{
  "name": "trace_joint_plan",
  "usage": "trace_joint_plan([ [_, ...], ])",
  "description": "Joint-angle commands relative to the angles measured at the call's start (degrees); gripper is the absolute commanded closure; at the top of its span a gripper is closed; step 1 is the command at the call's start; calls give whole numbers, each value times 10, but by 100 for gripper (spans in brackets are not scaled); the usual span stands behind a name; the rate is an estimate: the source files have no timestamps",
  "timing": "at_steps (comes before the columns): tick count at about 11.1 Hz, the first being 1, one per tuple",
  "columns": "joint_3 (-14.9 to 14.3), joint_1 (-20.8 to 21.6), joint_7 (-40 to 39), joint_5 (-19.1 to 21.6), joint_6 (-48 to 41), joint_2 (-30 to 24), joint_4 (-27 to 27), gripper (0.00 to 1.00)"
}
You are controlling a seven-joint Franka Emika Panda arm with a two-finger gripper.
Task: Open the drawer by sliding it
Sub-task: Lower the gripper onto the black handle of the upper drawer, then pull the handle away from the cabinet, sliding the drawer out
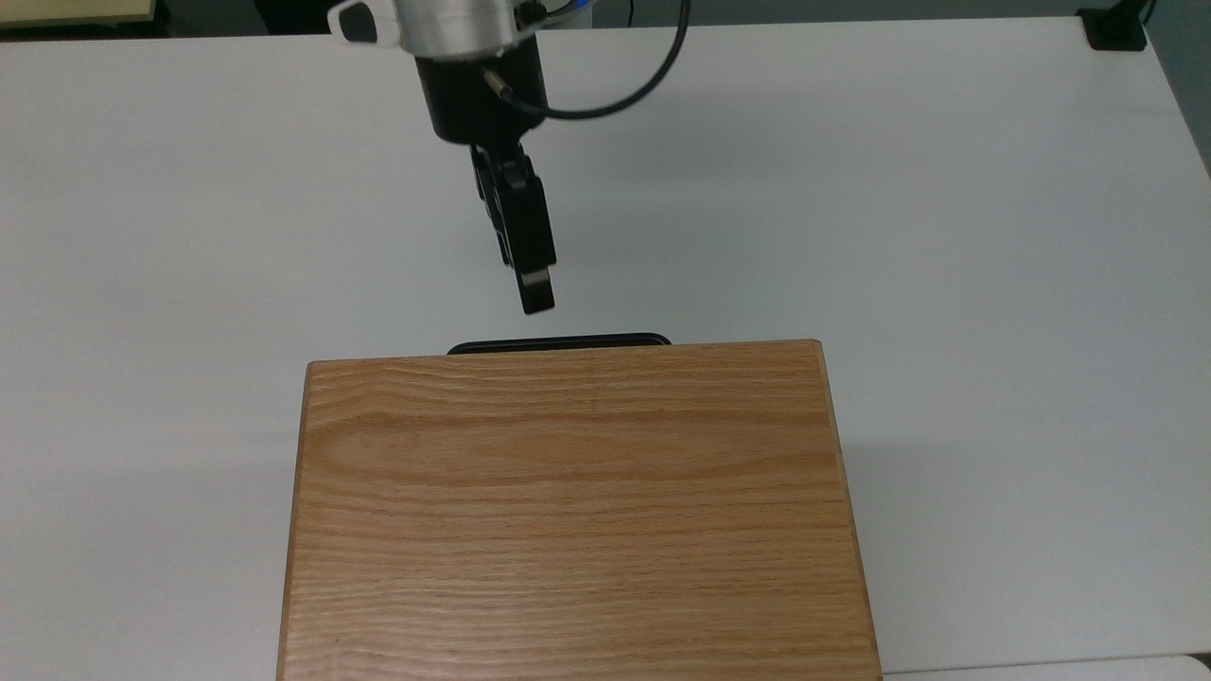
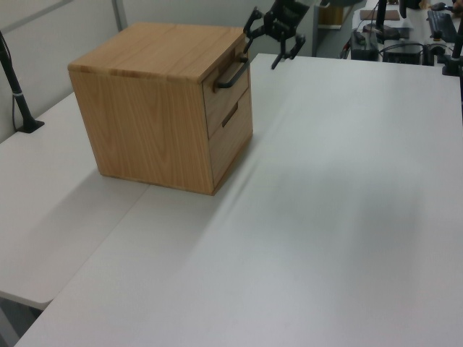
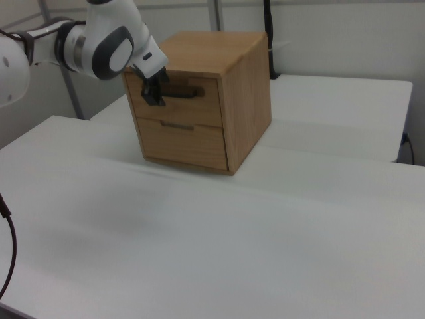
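The drawer [image 3: 206, 109] is the upper one in the oak cabinet [image 1: 577, 511], and it sits flush and closed. Its long black bar handle [image 1: 558, 342] juts from under the cabinet top in the top view, and I also see the handle [image 2: 231, 72] in the left view. My gripper [image 2: 271, 45] is open, its two fingers spread one above the other. In the top view the gripper [image 1: 536, 295] hangs just short of the handle, a little left of its middle, apart from it. In the right view the gripper [image 3: 154, 94] overlaps the handle's left end.
A lower drawer [image 3: 186, 145] with a slim pull sits beneath the upper one. The cabinet stands on a white table [image 1: 946, 236]. A black clamp [image 1: 1116, 28] sits at the table's far right corner in the top view, and a black post [image 2: 16, 87] stands at the left view's left.
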Motion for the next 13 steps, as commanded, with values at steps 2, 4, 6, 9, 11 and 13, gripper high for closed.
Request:
trace_joint_plan([
  [2, -2, 20, 24, -12, 71, 28, -2, 36],
  [4, -2, 24, 48, -34, 91, 39, -2, 51],
  [6, -1, 25, 53, -48, 91, 43, -4, 76],
  [9, -1, 24, 52, -47, 90, 37, -7, 99],
  [11, -1, 21, 45, -47, 87, 11, -39, 100],
  [13, 1, 22, 12, -39, 83, -53, -116, 100],
])
